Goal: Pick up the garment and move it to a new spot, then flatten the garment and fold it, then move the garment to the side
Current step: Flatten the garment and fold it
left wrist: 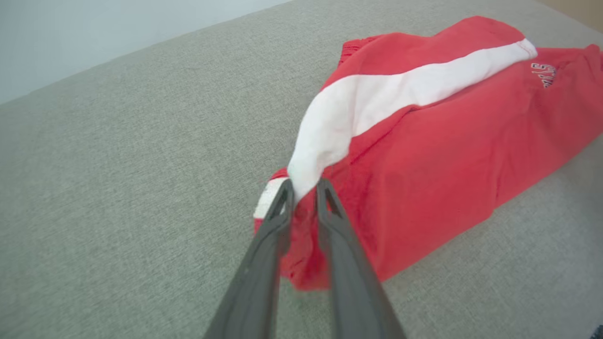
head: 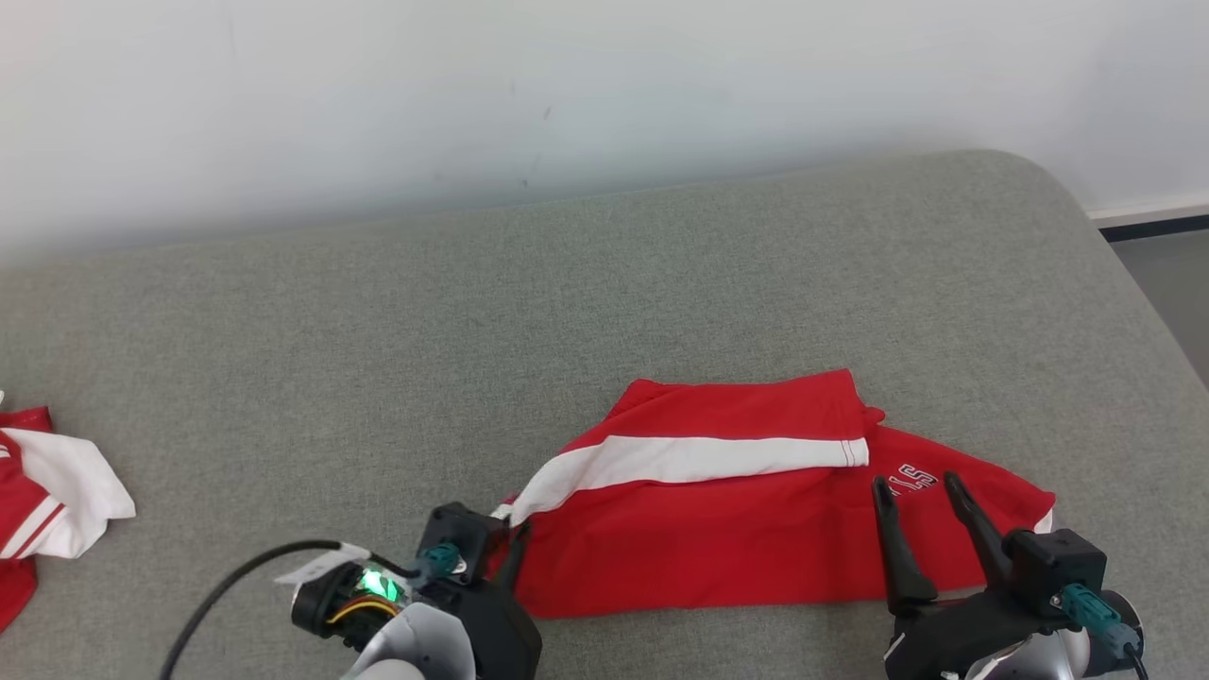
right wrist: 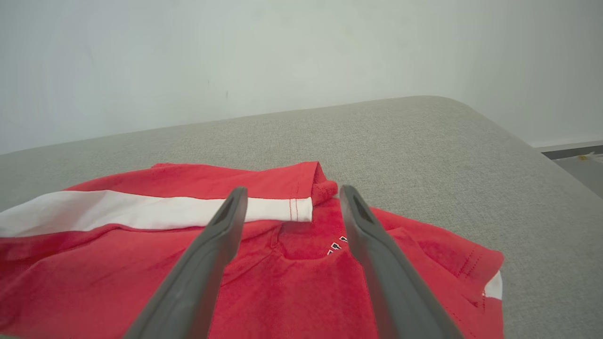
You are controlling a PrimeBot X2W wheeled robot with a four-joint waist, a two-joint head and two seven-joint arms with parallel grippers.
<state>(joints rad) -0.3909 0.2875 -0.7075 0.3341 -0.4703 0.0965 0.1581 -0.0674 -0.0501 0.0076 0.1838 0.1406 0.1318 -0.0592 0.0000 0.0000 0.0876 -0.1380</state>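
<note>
Garment (head: 737,529): a red piece with a white stripe (head: 699,458) and small lettering (left wrist: 544,75), lying partly folded and rumpled on the near right part of a grey padded surface (head: 472,331), well apart from a second red-and-white cloth (head: 47,491) at the far left edge. The left gripper (left wrist: 305,186) is at the garment's near left corner, where the stripe ends. Its jaws are drawn narrow with the corner cloth between them, and the fabric tents up toward the tips, which reads as a pinch on the garment. The right gripper (head: 914,482) hovers above the right part of the garment, close to the lettering. Its jaws stand wide and hold nothing. Handling, as a judgement: the cloth looks soft, light and limp, with no stiffness of its own. It should drape and sag from any single hold, and loose layers may slide over one another. Take hold at edges and corners, where hems and seams give a thicker, firmer bite. A pinch in the middle of a panel may gather one layer only. For lifting and flattening, two holds well apart along one edge would keep the piece spread. The right gripper would suit the near right corner or hem, opposite the left hold. The likely risk is a thin pinch slipping out once the cloth's weight hangs from it, so the bite should sit well inside the hem.
</note>
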